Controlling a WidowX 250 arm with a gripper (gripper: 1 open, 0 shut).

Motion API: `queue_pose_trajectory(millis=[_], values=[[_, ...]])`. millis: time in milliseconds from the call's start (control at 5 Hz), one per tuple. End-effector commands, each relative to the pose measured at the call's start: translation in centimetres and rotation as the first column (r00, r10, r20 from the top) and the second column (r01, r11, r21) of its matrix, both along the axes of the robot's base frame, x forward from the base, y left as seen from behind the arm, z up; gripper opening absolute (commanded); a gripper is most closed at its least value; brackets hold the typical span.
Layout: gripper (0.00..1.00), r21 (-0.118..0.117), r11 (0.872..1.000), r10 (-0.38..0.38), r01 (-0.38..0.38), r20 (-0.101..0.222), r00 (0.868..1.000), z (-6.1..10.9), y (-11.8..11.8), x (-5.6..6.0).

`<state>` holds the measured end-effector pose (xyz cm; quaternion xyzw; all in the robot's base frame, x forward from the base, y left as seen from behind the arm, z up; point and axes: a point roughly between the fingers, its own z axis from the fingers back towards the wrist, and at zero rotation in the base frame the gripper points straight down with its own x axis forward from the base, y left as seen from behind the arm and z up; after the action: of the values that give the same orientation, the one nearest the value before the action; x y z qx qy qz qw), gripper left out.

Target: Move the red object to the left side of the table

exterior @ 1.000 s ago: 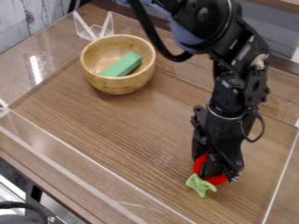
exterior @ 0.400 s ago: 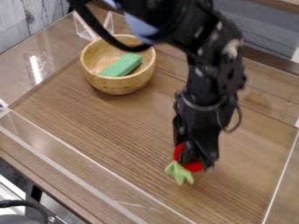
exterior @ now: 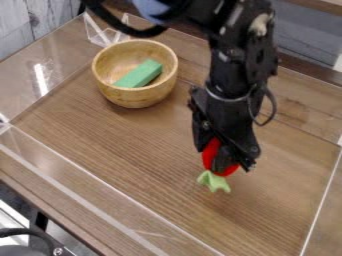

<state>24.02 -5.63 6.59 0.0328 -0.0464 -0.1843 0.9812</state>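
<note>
The red object (exterior: 218, 156), a small toy strawberry with its light green stem pointing down, sits between the fingers of my gripper (exterior: 221, 164). The gripper points straight down and is shut on the red object, over the front right part of the wood-grain table (exterior: 107, 150). The green stem hangs just above the tabletop. The dark arm reaches in from the top of the view and hides part of the strawberry's upper half.
A wooden bowl (exterior: 134, 90) holding a green block (exterior: 139, 73) stands at the back left. Low clear acrylic walls (exterior: 34, 160) border the table along the left, the front and the right edge.
The gripper has risen and shifted left, away from the front right edge, carrying the strawberry with it. The wrist has rolled a little. The bowl has not moved.
</note>
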Motion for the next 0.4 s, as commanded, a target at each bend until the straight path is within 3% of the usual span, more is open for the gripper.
queue_pose_trajectory(millis=[0,200], values=[[1.00,-0.026,0.997,0.075,-0.074,0.023,0.997,-0.52,-0.88,0.04],[0.00,-0.040,0.996,0.082,-0.081,0.019,0.996,-0.36,-0.83,0.35]])
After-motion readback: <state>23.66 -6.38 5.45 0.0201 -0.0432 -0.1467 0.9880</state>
